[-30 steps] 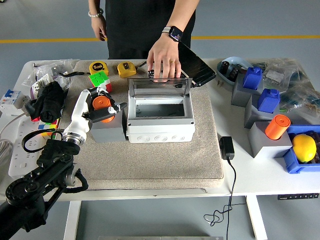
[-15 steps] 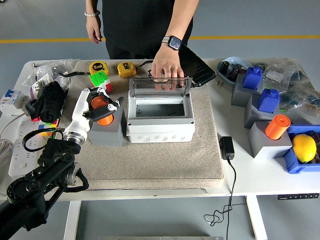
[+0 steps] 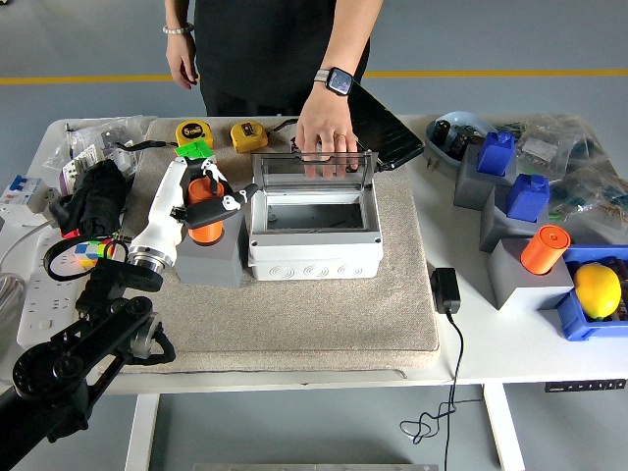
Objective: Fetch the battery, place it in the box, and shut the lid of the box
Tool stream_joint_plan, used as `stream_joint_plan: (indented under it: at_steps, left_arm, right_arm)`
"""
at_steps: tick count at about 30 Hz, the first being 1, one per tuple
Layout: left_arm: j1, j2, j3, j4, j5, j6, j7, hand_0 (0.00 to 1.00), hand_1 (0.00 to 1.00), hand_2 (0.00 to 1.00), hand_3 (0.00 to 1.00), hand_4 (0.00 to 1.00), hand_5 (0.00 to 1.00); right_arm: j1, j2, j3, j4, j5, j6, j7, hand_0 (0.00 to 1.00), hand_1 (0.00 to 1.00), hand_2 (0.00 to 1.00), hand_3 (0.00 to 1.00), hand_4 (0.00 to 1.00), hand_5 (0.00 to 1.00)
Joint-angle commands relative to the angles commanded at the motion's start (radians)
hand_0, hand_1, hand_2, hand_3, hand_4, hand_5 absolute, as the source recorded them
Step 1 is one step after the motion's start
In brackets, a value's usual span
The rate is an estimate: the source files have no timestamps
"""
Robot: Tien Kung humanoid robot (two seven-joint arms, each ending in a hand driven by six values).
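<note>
Beside the open grey box (image 3: 314, 250), left robot hand (image 3: 201, 201) gripping orange cylindrical battery (image 3: 206, 221).

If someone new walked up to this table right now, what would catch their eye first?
Probably the robot's left hand, its black fingers closed around the orange battery on a grey block at centre-left. Next to it sits the open grey box, whose clear lid a person's hand holds up from the far side. The yellow lemon in the blue bin at far right also stands out.

Table (image 3: 510, 339): white
Centre: beige mat (image 3: 324, 314)
Right: adapter (image 3: 444, 290), grey blocks (image 3: 525, 275)
Left: power strip (image 3: 49, 285)
</note>
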Motion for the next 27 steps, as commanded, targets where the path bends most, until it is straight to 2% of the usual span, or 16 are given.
stream_joint_plan:
  at_steps: [5, 11, 14, 20, 23, 24, 27]
  left_arm:
    - [-0.023, 0.032, 0.026, -0.069, 0.181, -0.01, 0.092, 0.071, 0.055, 0.066, 0.12, 0.863, 0.002]
    - [-0.078, 0.079, 0.116, -0.129, 0.37, -0.042, 0.197, 0.078, 0.057, 0.069, 0.117, 0.854, 0.002]
    - [-0.106, 0.092, 0.168, -0.13, 0.411, -0.058, 0.211, 0.08, 0.058, 0.071, 0.108, 0.85, 0.002]
    - [-0.155, 0.098, 0.251, -0.135, 0.493, -0.066, 0.24, 0.081, 0.061, 0.072, 0.107, 0.859, 0.002]
    - [-0.19, 0.096, 0.287, -0.141, 0.547, -0.077, 0.281, 0.081, 0.061, 0.072, 0.107, 0.859, 0.002]
    - [-0.203, 0.094, 0.299, -0.141, 0.565, -0.084, 0.296, 0.082, 0.053, 0.078, 0.113, 0.909, 0.002]
    - [-0.236, 0.084, 0.332, -0.137, 0.618, -0.097, 0.334, 0.082, 0.053, 0.078, 0.113, 0.909, 0.002]
  right_arm:
    - [-0.002, -0.002, 0.0, -0.001, 0.001, -0.001, 0.0, 0.594, 0.605, 0.578, 0.562, 0.931, 0.45]
    - [0.003, -0.004, 0.001, 0.0, 0.002, -0.001, 0.001, 0.595, 0.606, 0.577, 0.561, 0.931, 0.45]
    - [0.004, -0.005, 0.001, 0.0, 0.003, -0.001, 0.001, 0.595, 0.604, 0.575, 0.561, 0.931, 0.45]
    - [0.005, -0.006, -0.003, -0.001, 0.006, -0.001, 0.001, 0.595, 0.604, 0.575, 0.561, 0.93, 0.449]
    - [0.005, -0.007, -0.005, -0.001, 0.006, -0.001, 0.001, 0.595, 0.604, 0.575, 0.561, 0.93, 0.449]
    - [0.006, -0.008, -0.006, -0.001, 0.006, -0.001, 0.001, 0.595, 0.603, 0.575, 0.561, 0.93, 0.449]
    - [0.006, -0.009, -0.006, 0.0, 0.006, -0.001, 0.001, 0.595, 0.603, 0.575, 0.561, 0.93, 0.449]
